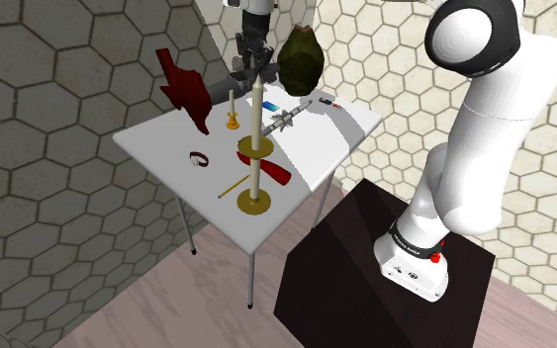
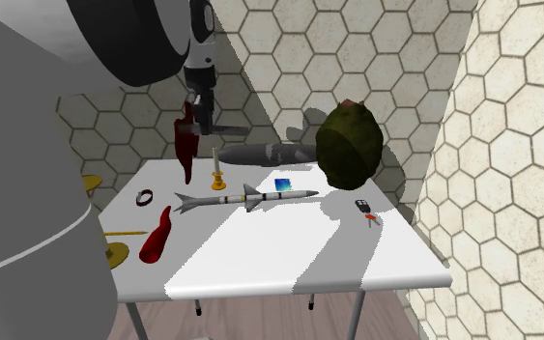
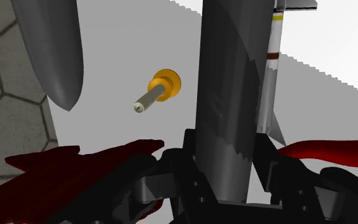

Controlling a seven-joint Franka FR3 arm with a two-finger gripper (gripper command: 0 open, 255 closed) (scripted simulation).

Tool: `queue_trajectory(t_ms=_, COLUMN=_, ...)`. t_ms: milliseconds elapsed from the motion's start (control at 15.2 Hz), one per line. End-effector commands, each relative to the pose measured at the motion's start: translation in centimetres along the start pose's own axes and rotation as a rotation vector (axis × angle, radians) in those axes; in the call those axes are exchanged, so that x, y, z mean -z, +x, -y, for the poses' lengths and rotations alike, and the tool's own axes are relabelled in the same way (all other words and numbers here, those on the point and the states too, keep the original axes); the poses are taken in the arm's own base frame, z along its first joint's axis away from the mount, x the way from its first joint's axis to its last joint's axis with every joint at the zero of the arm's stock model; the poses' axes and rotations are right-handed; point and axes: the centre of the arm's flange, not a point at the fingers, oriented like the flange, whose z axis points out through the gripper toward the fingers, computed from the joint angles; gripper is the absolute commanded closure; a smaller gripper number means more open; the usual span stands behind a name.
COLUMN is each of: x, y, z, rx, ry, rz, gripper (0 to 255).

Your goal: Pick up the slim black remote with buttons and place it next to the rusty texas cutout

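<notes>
We see the fingers clamped on the slim remote, which is drawn dark grey. It is held off the white surface and juts out past the fingertips. In the second exterior view the remote sticks out level from the fingers, above the dark grey bomb-shaped body.

The dark red Texas cutout stands upright just beside the fingers. In the wrist view its red shape spreads out on the left side of them. We cannot tell whether it touches the remote.

Below the fingers a small gold peg stand sits on the surface, between the bomb-shaped body and the white missile. The missile lies past the remote's far side.

Farther from the fingers, beyond the missile, lie a blue card and a car key. A large olive-brown bulb rests near them. Well apart from the fingers on the other side, a tall post on a gold base rises from the surface.
</notes>
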Motion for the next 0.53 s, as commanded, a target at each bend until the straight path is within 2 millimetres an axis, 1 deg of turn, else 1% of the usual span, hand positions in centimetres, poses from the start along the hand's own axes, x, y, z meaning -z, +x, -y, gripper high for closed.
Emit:
queue_trajectory(t_ms=0, x=-1.0, y=0.1, z=0.1, rx=0.0, ry=-0.001, rz=0.0, gripper=255)
queue_trajectory(t_ms=462, x=-4.7, y=0.0, z=0.4, rx=0.0, ry=-0.001, rz=0.0, gripper=255)
